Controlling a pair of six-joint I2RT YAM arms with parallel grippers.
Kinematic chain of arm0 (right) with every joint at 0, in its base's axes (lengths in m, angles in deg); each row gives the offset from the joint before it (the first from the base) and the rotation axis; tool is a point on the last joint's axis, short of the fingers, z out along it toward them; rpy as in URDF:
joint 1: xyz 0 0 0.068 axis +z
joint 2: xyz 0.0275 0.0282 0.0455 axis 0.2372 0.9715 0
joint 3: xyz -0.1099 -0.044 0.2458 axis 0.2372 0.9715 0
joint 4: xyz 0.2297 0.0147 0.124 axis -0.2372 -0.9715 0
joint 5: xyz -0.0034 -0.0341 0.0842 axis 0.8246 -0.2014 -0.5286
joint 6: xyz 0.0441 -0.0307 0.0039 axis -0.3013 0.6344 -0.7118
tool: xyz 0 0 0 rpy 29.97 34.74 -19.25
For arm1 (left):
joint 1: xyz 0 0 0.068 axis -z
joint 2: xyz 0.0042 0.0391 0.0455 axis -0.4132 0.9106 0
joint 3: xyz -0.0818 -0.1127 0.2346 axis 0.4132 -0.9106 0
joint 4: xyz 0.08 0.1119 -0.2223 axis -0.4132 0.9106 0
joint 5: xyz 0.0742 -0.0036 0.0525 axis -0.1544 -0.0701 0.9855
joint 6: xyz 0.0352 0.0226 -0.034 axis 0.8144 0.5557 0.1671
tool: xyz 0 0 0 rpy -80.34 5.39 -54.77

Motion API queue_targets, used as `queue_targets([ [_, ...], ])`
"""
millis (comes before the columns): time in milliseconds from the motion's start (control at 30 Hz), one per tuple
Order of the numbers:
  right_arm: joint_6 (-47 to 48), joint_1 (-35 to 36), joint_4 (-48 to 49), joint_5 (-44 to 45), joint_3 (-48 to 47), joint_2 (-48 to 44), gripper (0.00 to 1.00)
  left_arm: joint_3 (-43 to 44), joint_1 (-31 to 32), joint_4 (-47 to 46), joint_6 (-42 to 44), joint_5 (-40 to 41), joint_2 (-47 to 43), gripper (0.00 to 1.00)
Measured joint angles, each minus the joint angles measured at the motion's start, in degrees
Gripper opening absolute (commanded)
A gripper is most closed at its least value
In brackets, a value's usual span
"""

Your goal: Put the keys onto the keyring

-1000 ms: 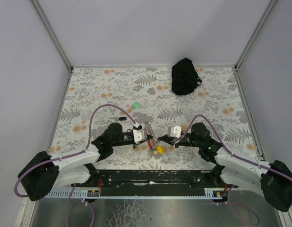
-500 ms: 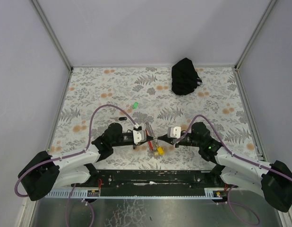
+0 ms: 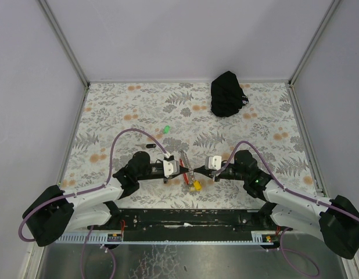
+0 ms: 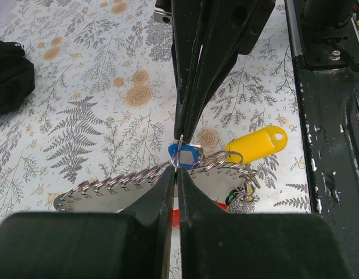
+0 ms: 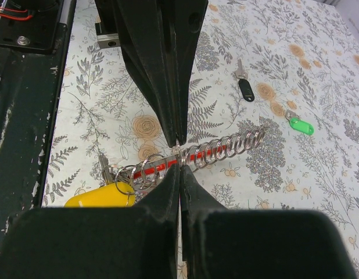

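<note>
- Almost nothing has moved in the last second. Both arms have stayed at the keyring (image 4: 110,186), which is held up off the bench (image 3: 110,110) between them.
- The left pincer (image 4: 175,170) is shut tight, just as it was. Its tip is right at the keyring's silvery chain. I cannot tell if it really nips the chain.
- The right pincer (image 5: 179,167) is shut tight too. From the other side its tip comes right down to the blue key (image 4: 184,154). I cannot tell if it holds the key's tiny metal part.
- The blue key is touching the keyring, just beside the yellow tag (image 4: 256,142). It has not shifted.
- I think this stillness means a slow, fiddly step: working the blue key onto the ring. I cannot see if it is on yet.
- The green key (image 3: 167,129) lies well away from the keyring, on the far side. Nobody has touched it, so that one is left to do.
</note>
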Motion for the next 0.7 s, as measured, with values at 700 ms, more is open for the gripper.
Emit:
queue_targets([
  [700,0.0,0.0,0.0,-1.4,0.0,0.04,0.0,-1.27,0.0,-2.6,-1.64,-0.55,0.04,0.0],
])
